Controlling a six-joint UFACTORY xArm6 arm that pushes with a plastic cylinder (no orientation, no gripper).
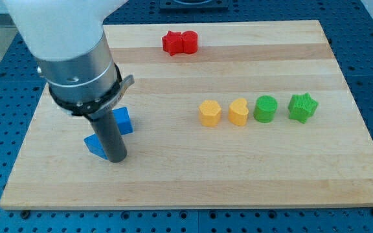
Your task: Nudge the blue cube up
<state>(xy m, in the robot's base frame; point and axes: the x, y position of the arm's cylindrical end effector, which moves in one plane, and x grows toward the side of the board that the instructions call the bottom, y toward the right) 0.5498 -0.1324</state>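
Note:
The blue cube (pixel 124 120) sits at the view's left on the wooden board (pixel 193 168), partly hidden behind my rod. A second blue block (pixel 94 145), shape unclear, lies just below and to the left of it, also partly hidden. My tip (pixel 116 158) is at the lower end of the dark rod, just below the blue cube and touching the right side of the second blue block.
A red block (pixel 179 42) lies near the view's top. To the right of centre stand in a row a yellow hexagon block (pixel 209 112), a yellow heart-like block (pixel 238 112), a green cylinder (pixel 265 108) and a green star (pixel 302 107).

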